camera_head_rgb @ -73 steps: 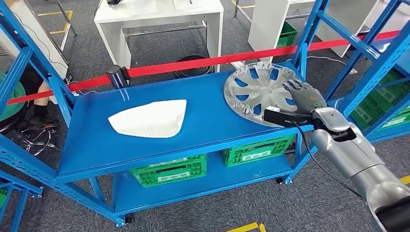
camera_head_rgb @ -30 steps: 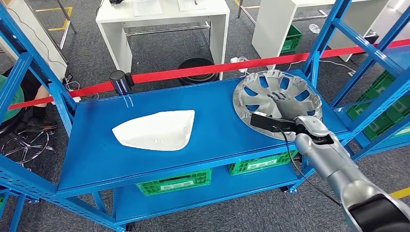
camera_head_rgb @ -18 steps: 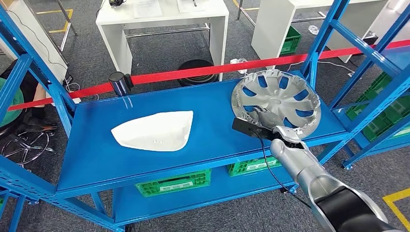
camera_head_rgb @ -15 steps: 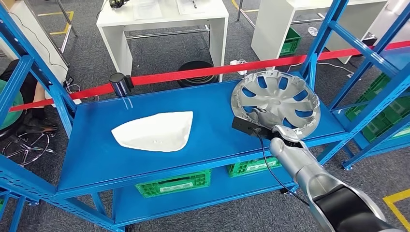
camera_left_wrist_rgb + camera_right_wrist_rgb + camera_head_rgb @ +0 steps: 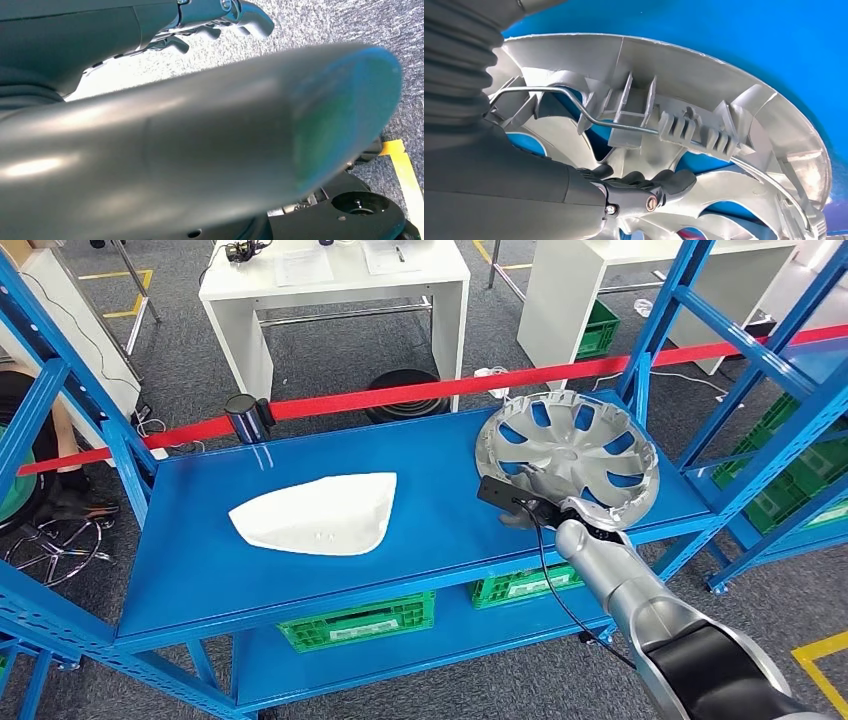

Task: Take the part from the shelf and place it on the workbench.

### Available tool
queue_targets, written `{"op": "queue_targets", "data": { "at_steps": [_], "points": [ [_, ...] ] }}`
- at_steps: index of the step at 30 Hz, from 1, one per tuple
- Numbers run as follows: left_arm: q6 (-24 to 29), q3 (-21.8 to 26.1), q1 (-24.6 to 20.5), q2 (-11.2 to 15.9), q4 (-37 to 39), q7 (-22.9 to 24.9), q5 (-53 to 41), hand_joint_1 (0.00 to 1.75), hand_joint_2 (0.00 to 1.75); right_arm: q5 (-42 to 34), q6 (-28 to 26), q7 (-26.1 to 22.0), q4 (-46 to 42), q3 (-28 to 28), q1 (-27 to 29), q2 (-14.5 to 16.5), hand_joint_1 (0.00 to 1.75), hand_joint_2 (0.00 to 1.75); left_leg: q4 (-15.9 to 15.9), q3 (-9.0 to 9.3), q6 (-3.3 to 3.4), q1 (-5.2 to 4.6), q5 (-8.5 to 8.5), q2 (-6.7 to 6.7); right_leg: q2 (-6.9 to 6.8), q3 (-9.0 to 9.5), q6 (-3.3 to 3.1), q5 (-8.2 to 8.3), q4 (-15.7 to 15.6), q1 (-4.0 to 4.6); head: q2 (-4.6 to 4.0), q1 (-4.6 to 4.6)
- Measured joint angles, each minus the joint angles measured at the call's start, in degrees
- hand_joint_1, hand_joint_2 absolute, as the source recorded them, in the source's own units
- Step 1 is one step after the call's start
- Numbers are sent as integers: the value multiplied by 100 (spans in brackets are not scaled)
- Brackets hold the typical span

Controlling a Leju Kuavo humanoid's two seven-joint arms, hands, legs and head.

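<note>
A silver hubcap (image 5: 575, 445) lies hollow side up at the right end of the blue shelf (image 5: 200, 570), its near-left rim lifted a little. My right hand (image 5: 535, 505) holds that near-left rim; in the right wrist view its dark fingers (image 5: 644, 190) curl inside the hubcap (image 5: 704, 85) against a spoke, below the wire ring. A white moulded part (image 5: 315, 512) rests flat on the shelf's left half. My left hand (image 5: 220, 20) hangs over grey carpet, fingers loosely apart and holding nothing.
A red barrier tape (image 5: 400, 392) runs behind the shelf from a black post (image 5: 245, 418). Beyond it stands a white workbench (image 5: 330, 280). Blue uprights (image 5: 640, 370) flank the hubcap. Green crates (image 5: 355, 618) sit on the lower level.
My right hand has come off the hubcap's face, moved down to its near-left rim and taken hold there. The camera has shifted slightly. The white part has stayed put.
</note>
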Motion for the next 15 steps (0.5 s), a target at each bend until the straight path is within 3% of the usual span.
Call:
{"op": "queue_targets", "data": {
  "at_steps": [1, 5, 15],
  "points": [
    [0, 1, -1, 0, -1, 4, -9, 0, 0, -17, 1, -8, 0, -9, 3, -1, 2, 175, 0, 0, 0, 0, 0, 0, 0, 1, 0, 0, 0, 0, 0, 0],
    [0, 10, -2, 0, -1, 25, -17, 0, 0, -113, 9, -36, -2, -77, 15, -1, 175, 175, 0, 4, 1, 0, -2, 2, 3, 4, 0, -1, -1, 0, 0, 1],
    [0, 62, -2, 2, -2, 29, -25, 0, 0, -221, 86, -117, -10, -144, 12, 3, 175, 175, 0, 18, 5, -1, -8, 2, 2, 22, 1, -4, -3, 0, 0, 0]
  ]
}}
